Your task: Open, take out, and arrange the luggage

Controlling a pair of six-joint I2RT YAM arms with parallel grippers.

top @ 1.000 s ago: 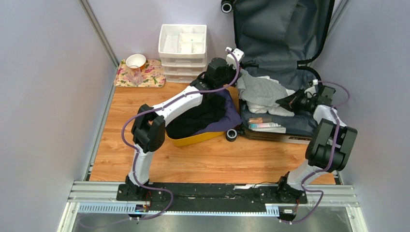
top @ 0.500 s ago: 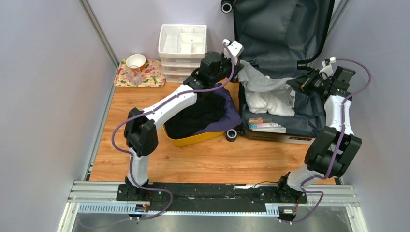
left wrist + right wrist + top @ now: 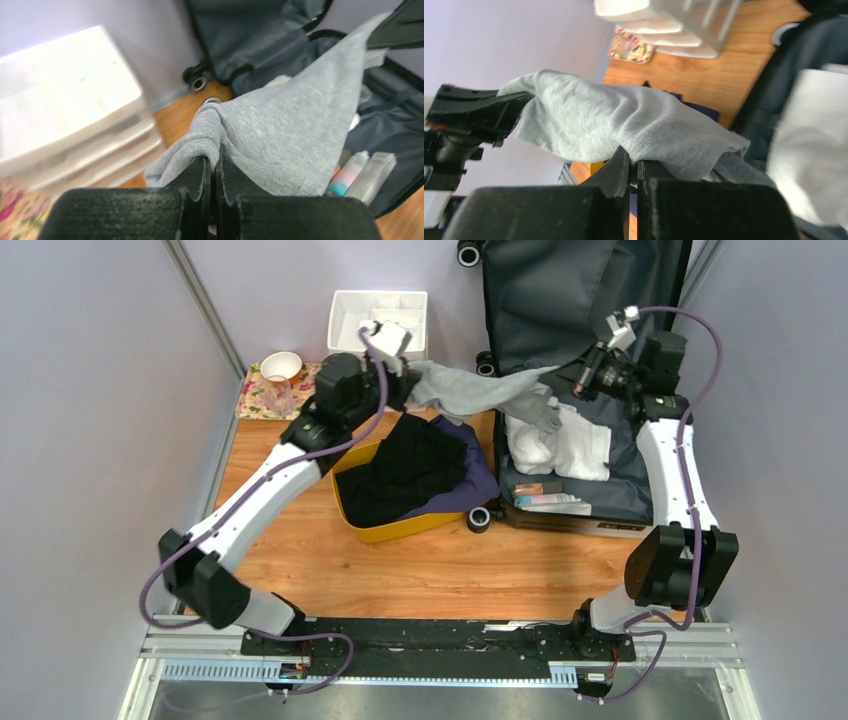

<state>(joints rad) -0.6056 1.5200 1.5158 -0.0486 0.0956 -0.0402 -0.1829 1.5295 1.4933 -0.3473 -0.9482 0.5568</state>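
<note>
- We find the left gripper clamped on one end of a grey garment, and the right gripper clamped on the other.
- The garment hangs stretched between them, over the edge of the luggage, which lies open at back right beside the yellow bin.
- The step in hand is taking out. Next, we judge, both arms let the garment go together.

Lilac walls enclose a wooden floor.

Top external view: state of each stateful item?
luggage: open, lid raised.
grey garment: lifted, stretched between both end effectors.
left end effector: shut on grey garment.
right end effector: shut on grey garment.
yellow bin: holding dark clothes.
white towels: folded, inside luggage.
</note>
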